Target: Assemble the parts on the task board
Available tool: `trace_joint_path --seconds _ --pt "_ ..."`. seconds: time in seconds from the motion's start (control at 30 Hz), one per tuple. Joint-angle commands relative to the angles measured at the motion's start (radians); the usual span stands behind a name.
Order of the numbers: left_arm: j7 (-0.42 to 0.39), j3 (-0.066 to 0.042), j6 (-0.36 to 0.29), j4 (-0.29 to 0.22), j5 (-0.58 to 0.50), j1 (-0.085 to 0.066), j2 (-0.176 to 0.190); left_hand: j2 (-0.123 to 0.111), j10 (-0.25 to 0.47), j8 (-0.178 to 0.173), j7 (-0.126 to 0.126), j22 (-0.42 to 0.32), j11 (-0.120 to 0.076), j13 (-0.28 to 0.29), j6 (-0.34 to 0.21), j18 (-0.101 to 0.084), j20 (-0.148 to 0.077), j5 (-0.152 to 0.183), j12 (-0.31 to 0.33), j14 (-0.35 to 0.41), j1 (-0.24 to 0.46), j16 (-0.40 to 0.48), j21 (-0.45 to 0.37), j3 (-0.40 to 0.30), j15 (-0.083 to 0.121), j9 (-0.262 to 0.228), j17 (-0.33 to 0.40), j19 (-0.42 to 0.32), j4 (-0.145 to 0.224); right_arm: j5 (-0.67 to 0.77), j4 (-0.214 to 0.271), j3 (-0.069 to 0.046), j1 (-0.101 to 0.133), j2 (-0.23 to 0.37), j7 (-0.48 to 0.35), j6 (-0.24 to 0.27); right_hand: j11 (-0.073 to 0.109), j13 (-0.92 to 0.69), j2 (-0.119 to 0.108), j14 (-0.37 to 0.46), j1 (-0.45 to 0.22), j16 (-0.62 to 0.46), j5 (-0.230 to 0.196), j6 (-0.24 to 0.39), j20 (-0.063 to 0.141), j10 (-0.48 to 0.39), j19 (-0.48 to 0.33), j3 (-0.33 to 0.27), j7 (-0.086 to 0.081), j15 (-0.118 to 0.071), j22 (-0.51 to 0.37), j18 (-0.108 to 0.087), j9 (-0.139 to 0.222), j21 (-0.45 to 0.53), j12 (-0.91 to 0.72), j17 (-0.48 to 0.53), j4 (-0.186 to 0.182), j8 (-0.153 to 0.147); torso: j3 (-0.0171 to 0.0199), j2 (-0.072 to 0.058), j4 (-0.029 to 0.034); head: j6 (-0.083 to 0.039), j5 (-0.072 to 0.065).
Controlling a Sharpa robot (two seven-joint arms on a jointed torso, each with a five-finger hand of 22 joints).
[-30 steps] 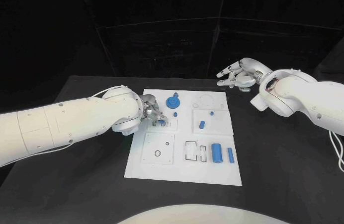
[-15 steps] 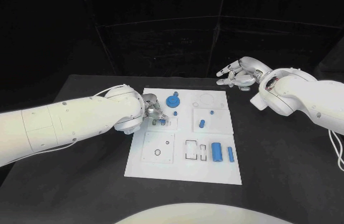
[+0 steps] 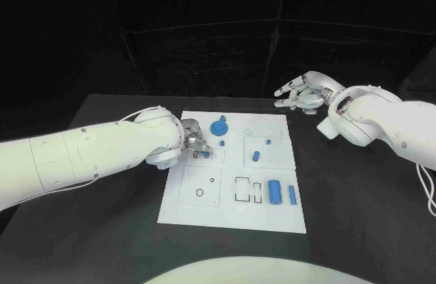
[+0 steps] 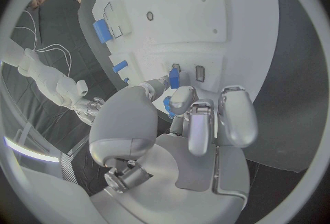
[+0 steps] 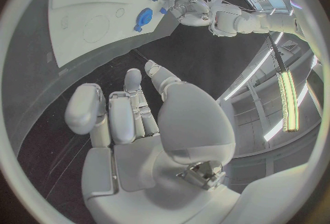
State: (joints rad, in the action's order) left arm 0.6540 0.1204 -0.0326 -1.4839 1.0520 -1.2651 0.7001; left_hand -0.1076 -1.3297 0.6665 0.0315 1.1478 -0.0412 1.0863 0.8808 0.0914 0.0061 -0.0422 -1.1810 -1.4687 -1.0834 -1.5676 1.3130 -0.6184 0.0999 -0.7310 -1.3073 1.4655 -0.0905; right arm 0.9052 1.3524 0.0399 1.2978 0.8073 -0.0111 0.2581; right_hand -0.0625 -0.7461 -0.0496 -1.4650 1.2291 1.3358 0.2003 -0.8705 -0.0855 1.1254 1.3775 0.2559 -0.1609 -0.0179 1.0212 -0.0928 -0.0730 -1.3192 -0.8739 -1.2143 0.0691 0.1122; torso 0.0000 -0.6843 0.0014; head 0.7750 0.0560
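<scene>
On the left side of the white rectangular task board (image 3: pixel 232 170), our left robot hand (image 3: pixel 193 143) pinches a small blue plastic peg (image 4: pixel 174 77) and holds it over one of two narrow slots in a raised white oblong insert (image 3: pixel 207 155). From the left wrist view the peg stands close to upright with its lower end at the slot mouth, though we cannot tell whether it has entered. We judge the main risk to be a slight tilt or offset: pushing down then would jam the peg on the slot edge, or flip it out of the fingertips (image 4: pixel 180 97) onto the black tabletop (image 3: pixel 109 221). The left arm reaches in low from the left, wrist bent toward the board, the other fingers curled alongside the pinch.

Further right on the board lie a blue round gear-like disc (image 3: pixel 219 130) at the far edge, a small blue stub (image 3: pixel 257 156) in the middle, and a blue cylinder (image 3: pixel 275 192) beside a slimmer blue bar (image 3: pixel 292 196) on the near right; a careless sweep of the arm could disturb them.

At the far right, our right robot hand (image 3: pixel 302 95) hovers beyond the board's far corner, empty with fingers loosely spread, well apart from the parts.
</scene>
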Motion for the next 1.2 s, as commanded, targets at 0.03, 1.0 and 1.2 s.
trace_joint_path --seconds 0.03,1.0,1.2 --pt "0.014 0.003 0.032 0.001 0.008 0.000 -0.001 -0.008 -0.003 0.004 -0.005 0.002 -0.003 0.001 0.003 -0.017 -0.002 -0.007 -0.004 -0.102 0.000 -0.003 0.006 -0.070 0.004 -0.001 -0.263 0.007 0.080 0.002 0.001 -0.001 0.002 0.000 -0.008 -0.007 -0.003 0.001 0.004 -0.030 0.002 -0.004 0.004 -0.001 -0.001 -0.006 -0.005 -0.004 0.001 0.002 -0.001 -0.005 -0.001 0.007 0.006 0.000 0.000 0.007 0.0003 0.000 0.0005 0.002 0.001" --pt "0.013 0.011 0.047 -0.009 0.008 0.000 0.002 -0.013 -0.006 0.007 -0.008 0.010 -0.005 0.004 0.016 -0.018 -0.003 -0.008 -0.009 -0.102 0.022 -0.003 0.010 -0.038 0.006 -0.002 -0.263 0.009 0.078 0.006 -0.001 -0.001 0.002 -0.002 -0.008 -0.013 -0.003 0.001 0.004 -0.030 0.002 -0.004 0.004 -0.001 -0.001 -0.006 -0.005 -0.004 0.001 0.002 -0.001 -0.005 -0.001 0.007 0.006 0.000 0.000 0.007 -0.0003 0.000 0.0012 0.001 -0.001" --pt "0.011 0.011 0.045 0.000 0.008 0.000 -0.004 -0.016 -0.009 0.008 -0.006 0.018 -0.003 0.007 0.025 -0.019 -0.002 -0.007 -0.014 -0.102 0.082 -0.003 0.015 0.008 0.004 -0.003 -0.263 0.010 0.036 0.007 -0.002 -0.001 0.002 -0.004 -0.008 -0.013 -0.003 0.004 0.005 -0.030 0.000 -0.006 0.005 -0.001 -0.001 -0.007 -0.006 -0.005 0.001 0.002 -0.002 -0.005 -0.001 0.008 0.007 0.002 -0.001 0.008 0.0002 0.000 0.0008 0.001 -0.001"
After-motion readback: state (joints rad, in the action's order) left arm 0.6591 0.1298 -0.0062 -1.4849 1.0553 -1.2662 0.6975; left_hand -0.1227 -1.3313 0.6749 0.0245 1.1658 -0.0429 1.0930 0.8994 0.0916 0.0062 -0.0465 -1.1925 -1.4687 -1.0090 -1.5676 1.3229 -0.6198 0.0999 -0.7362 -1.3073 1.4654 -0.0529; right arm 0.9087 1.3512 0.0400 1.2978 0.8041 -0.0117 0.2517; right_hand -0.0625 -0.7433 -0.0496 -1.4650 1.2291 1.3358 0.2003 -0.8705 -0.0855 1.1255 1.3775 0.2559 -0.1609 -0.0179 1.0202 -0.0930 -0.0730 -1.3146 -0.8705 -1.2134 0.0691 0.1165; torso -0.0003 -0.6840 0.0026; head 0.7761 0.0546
